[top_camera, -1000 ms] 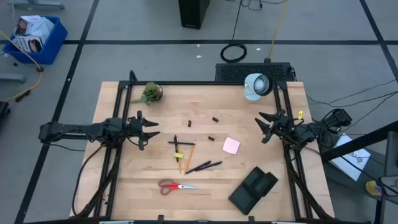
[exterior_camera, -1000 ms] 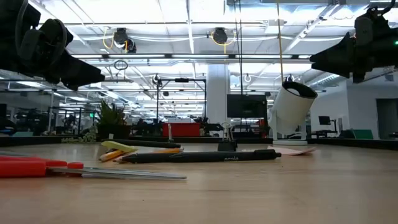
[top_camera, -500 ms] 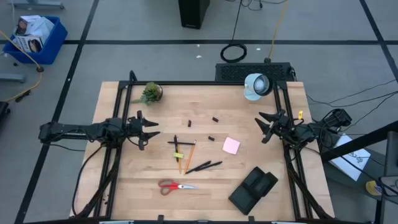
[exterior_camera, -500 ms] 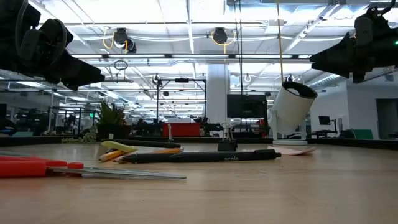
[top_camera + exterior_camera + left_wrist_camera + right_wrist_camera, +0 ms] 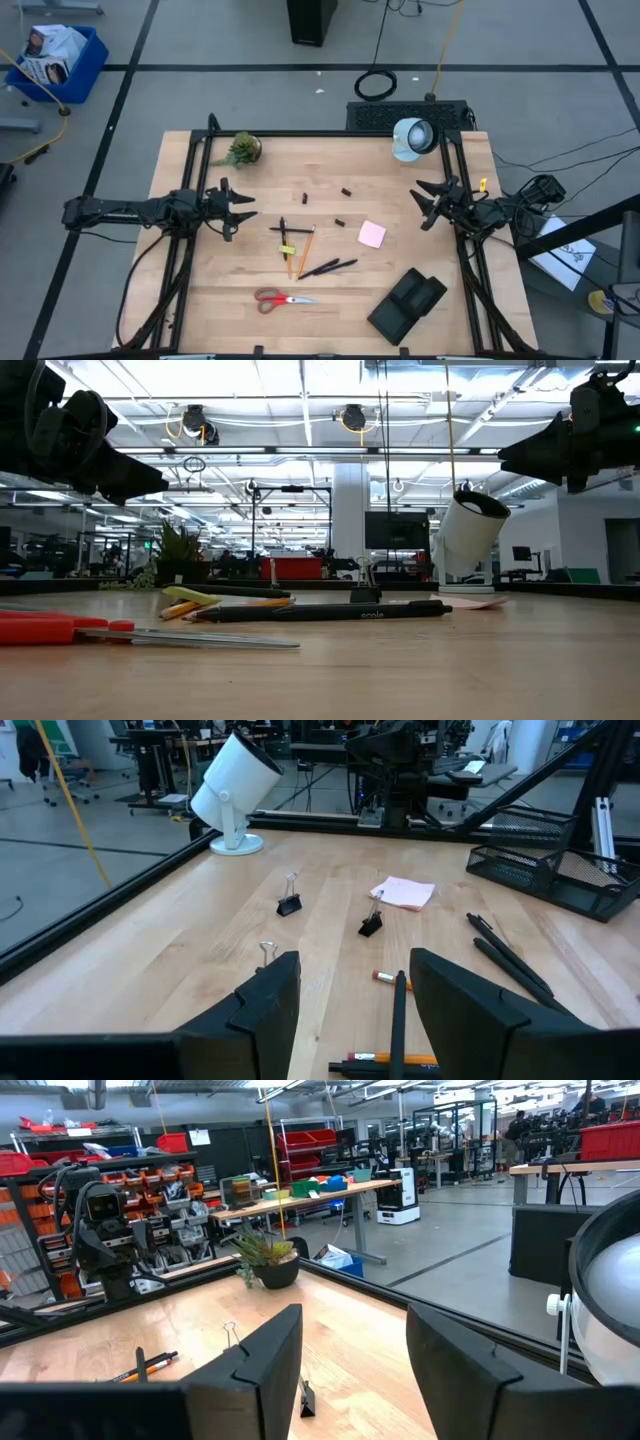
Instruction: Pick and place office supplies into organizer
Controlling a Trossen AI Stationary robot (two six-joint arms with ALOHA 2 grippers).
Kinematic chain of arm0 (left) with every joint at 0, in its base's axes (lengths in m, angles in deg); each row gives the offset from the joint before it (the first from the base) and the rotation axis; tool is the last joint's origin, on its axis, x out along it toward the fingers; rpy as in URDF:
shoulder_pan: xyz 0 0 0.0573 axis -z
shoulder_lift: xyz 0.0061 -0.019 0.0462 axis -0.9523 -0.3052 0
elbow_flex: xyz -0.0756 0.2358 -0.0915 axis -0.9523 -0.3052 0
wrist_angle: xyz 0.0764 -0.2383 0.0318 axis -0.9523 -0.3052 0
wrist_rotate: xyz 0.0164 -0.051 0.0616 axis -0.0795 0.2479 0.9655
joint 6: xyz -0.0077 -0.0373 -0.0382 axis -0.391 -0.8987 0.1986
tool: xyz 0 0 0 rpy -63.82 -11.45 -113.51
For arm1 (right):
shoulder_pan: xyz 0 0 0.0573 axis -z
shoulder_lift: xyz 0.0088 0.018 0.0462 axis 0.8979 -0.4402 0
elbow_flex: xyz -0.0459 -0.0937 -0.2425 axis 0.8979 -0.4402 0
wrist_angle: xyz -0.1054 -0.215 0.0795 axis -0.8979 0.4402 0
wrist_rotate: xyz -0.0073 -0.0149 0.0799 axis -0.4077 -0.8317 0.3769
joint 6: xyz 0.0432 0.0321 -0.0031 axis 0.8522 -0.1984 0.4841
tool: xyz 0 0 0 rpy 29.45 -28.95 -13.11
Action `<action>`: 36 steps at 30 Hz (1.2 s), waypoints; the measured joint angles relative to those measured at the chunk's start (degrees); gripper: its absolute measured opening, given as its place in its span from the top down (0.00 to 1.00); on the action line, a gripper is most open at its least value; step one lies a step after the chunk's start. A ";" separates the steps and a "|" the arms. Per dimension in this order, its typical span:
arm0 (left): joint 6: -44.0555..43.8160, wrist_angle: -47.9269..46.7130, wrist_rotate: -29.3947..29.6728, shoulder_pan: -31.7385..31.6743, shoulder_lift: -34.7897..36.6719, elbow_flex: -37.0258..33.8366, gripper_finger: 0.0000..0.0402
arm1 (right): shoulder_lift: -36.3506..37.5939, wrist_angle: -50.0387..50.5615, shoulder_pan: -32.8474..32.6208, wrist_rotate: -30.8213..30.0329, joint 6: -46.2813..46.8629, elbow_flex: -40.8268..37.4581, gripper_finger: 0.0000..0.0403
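Lying loose across the middle of the table, the office supplies are all outside the organizer, which sits empty at the near right corner, set at an angle. The red-handled scissors lie nearest the front edge, left of the organizer and well apart from it. Above them the black pens and the orange-yellow pencils form a loose crossed cluster, with a yellow band on one pen. The pink sticky-note pad rests just right of that cluster, between it and the right arm. Three small binder clips are scattered farther back, toward the potted plant and the white lamp.

The left gripper hangs above the left side of the table, its fingers about half open and holding nothing; the pens and pencils lie just ahead of it. The right gripper hangs over the right side, likewise part open and empty, with the pad the nearest item.

No item is gripped, so the task looks to be at its very start, before the first pick. The next move likely calls for one arm to descend over a single item, the pad for the right or a pen for the left, with the fingers straddling it flat against the wood, then carry it to a compartment.
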 joint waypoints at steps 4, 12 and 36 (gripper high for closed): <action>0.00 0.01 0.00 -0.02 0.01 -0.01 0.51 | 0.00 0.02 0.00 0.00 -0.02 0.01 0.58; 0.00 0.01 0.01 -0.02 0.01 0.00 0.51 | -0.02 -1.78 0.00 0.08 1.68 0.01 0.58; 0.19 1.37 8.76 -0.13 0.04 0.02 0.51 | -11.72 -12.51 0.09 21.04 14.97 0.02 0.58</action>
